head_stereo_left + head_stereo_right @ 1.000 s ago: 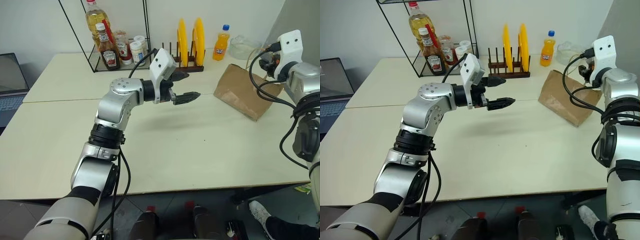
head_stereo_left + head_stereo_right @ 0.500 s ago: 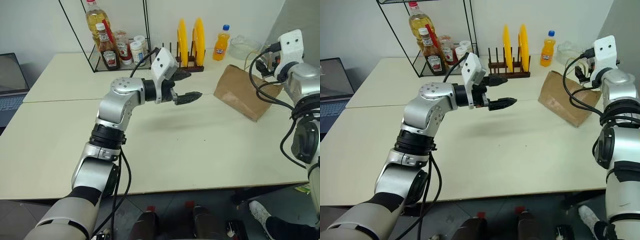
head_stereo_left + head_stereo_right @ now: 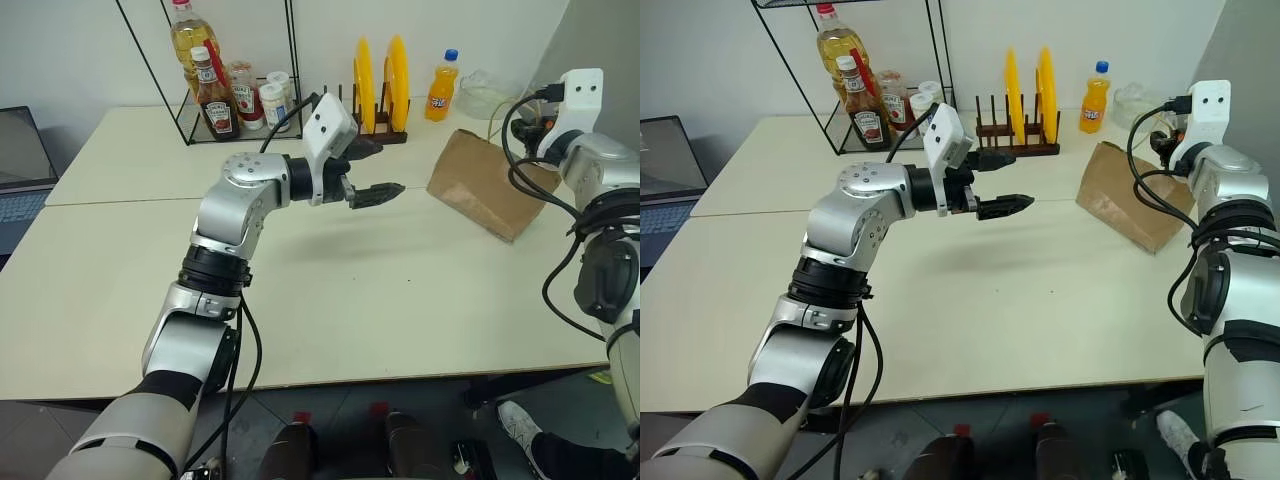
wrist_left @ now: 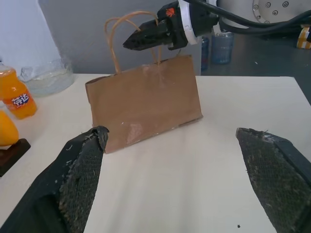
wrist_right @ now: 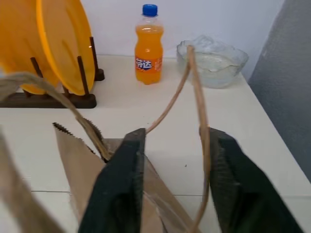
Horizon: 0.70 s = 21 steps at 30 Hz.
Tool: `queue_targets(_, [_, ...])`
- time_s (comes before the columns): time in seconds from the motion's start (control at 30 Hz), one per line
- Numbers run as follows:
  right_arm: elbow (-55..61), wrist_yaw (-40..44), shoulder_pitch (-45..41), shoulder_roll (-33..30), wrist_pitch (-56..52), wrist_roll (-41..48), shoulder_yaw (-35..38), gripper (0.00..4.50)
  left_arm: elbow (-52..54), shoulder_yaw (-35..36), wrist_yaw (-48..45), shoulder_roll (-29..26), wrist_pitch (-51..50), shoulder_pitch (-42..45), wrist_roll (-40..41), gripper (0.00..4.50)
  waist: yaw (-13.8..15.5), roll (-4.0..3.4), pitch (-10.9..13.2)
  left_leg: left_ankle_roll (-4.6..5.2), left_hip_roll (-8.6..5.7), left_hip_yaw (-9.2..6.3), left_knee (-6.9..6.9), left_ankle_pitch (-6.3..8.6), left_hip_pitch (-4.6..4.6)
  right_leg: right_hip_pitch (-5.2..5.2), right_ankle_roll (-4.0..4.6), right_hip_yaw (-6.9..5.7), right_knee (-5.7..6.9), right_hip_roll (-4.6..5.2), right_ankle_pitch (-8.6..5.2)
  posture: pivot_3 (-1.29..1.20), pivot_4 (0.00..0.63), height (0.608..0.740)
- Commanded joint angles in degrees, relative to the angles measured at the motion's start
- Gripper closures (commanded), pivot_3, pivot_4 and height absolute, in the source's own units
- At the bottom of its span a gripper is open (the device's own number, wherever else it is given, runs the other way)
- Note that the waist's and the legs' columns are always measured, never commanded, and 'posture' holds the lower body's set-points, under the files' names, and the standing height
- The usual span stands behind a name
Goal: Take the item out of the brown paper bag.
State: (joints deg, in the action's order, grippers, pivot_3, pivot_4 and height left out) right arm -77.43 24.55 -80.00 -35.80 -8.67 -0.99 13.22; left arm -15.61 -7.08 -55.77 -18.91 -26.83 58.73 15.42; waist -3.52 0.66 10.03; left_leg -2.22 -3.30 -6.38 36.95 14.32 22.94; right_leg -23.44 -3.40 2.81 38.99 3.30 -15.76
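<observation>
Even, bright indoor light falls from above across my pale table (image 3: 400,290), with no hard glare. My left arm (image 3: 240,210) casts only a soft, faint shadow on the tabletop beneath it. Through my left wrist camera my own fingertips (image 4: 80,174) loom dark and soft-edged. In my right wrist view, the near handle cord (image 5: 29,85) smears out of focus.

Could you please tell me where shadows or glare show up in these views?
Left eye view: the light is even, and the tan kraft paper bag throws only a faint, soft shadow on the cream table. Right wrist view: small bright highlights on the clear glass bowl. Left wrist view: the open left pincer stands dark against the pale tabletop.
</observation>
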Motion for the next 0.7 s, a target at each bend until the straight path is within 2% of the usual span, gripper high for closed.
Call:
queue_targets(0.03, [1.5,1.7,-2.6,-0.2,1.4,0.0,-0.3,4.10,3.5,0.8,0.1,-0.6,0.3,0.1,0.7,0.00,0.0,0.00,0.0,0.00,0.00,0.00,0.00,0.00,0.00,0.00,0.00,0.00,0.00,0.00,0.00,0.00,0.150,0.740])
queue_targets(0.07, [1.6,1.9,-2.7,0.0,2.2,-0.4,-0.7,4.46,4.1,0.8,0.2,-0.6,0.0,-0.2,0.9,0.00,0.0,0.00,0.0,0.00,0.00,0.00,0.00,0.00,0.00,0.00,0.00,0.00,0.00,0.00,0.00,0.00,0.150,0.740])
queue_targets(0.37, [3.0,5.1,-6.0,2.2,11.1,-2.1,-4.1,4.46,14.1,3.6,2.7,-3.4,-6.0,-5.9,3.8,0.00,-1.1,-0.01,0.0,0.00,0.02,0.01,-0.01,0.00,0.00,-0.06,0.00,0.04,0.02,0.00,0.00,0.00,0.150,0.740])
queue_targets(0.7, [3.2,9.5,-11.3,10.9,15.5,1.2,-2.1,4.46,30.5,15.5,10.2,-11.0,-17.9,-17.9,12.2,0.00,-2.1,-0.03,0.0,-0.01,0.12,-0.06,-0.05,0.00,-0.02,-0.19,0.01,0.23,0.09,-0.05,0.01,0.00,0.150,0.740])
